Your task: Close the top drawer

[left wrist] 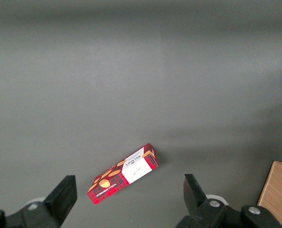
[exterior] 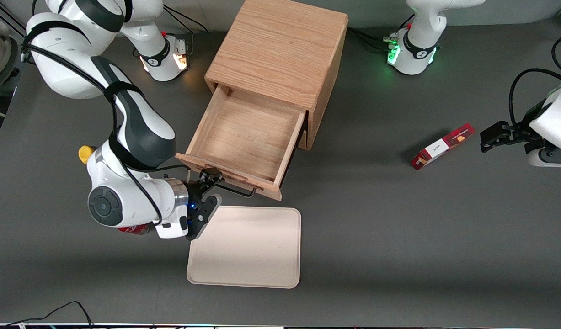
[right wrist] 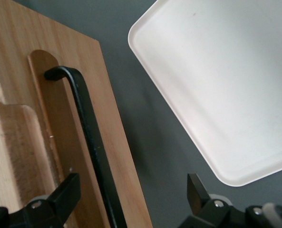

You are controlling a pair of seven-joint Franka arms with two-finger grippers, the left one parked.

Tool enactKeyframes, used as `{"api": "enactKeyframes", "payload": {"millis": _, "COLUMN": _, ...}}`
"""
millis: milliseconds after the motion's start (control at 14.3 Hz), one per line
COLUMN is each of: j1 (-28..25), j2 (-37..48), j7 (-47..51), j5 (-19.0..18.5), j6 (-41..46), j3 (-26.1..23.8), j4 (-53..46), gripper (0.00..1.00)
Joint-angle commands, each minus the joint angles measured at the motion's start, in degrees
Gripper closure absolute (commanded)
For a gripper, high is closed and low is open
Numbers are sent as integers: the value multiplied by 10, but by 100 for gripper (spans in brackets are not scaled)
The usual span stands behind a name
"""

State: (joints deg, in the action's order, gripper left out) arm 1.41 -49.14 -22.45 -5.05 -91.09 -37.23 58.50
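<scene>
The top drawer (exterior: 248,132) stands pulled far out of the light oak cabinet (exterior: 280,50), and its wooden box is bare inside. A black wire handle (exterior: 237,189) runs along its front, the side nearest the front camera. My right gripper (exterior: 211,187) is open and sits in front of the drawer at the handle's end toward the working arm. In the right wrist view the handle (right wrist: 86,123) runs down the drawer front (right wrist: 117,156) between the spread fingers of the gripper (right wrist: 131,194). One finger is over the wood and the other over the table. Nothing is gripped.
A cream tray (exterior: 248,246) lies on the grey table just nearer the front camera than the drawer, close beside the gripper; it also shows in the right wrist view (right wrist: 217,90). A red snack box (exterior: 441,146) lies toward the parked arm's end. A yellow object (exterior: 84,154) sits by the working arm.
</scene>
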Motion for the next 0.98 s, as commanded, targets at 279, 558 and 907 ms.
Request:
{"api": "enactKeyframes", "payload": {"millis": 279, "j1": -6, "j2": 1, "j7": 15, "j5": 3, "j6": 5, "j3": -5, "j4": 22, "gripper": 0}}
{"api": "enactKeyframes", "payload": {"millis": 558, "j1": -3, "j2": 11, "j7": 51, "j5": 4, "j6": -1, "j3": -25, "j4": 49, "gripper": 0}}
{"api": "enactKeyframes", "payload": {"millis": 907, "j1": 3, "j2": 49, "j7": 54, "j5": 7, "j6": -12, "j3": -30, "j4": 110, "gripper": 0}}
